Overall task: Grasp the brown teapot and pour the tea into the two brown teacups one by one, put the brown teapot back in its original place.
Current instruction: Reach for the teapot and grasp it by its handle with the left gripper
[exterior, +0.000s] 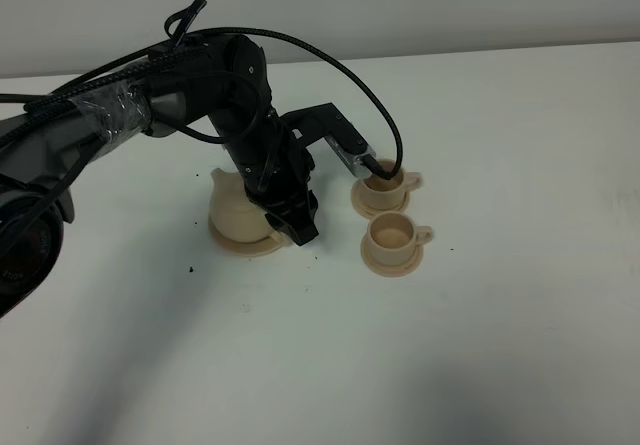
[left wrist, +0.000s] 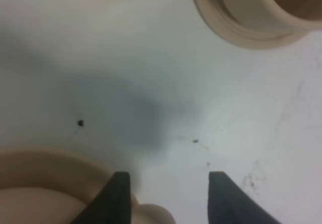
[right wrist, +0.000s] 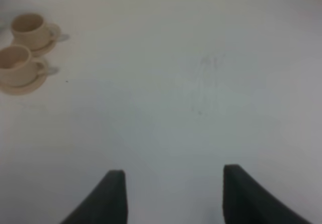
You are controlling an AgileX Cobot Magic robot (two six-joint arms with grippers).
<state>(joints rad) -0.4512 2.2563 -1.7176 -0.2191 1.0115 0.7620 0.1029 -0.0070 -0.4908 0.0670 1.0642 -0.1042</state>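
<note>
No text, label, brand, number or sign can be read in any of the three views. The brown teapot (exterior: pixel 235 210), the two brown teacups (exterior: pixel 392 233) and the white table (exterior: pixel 500 315) all show plain, unmarked surfaces.
</note>
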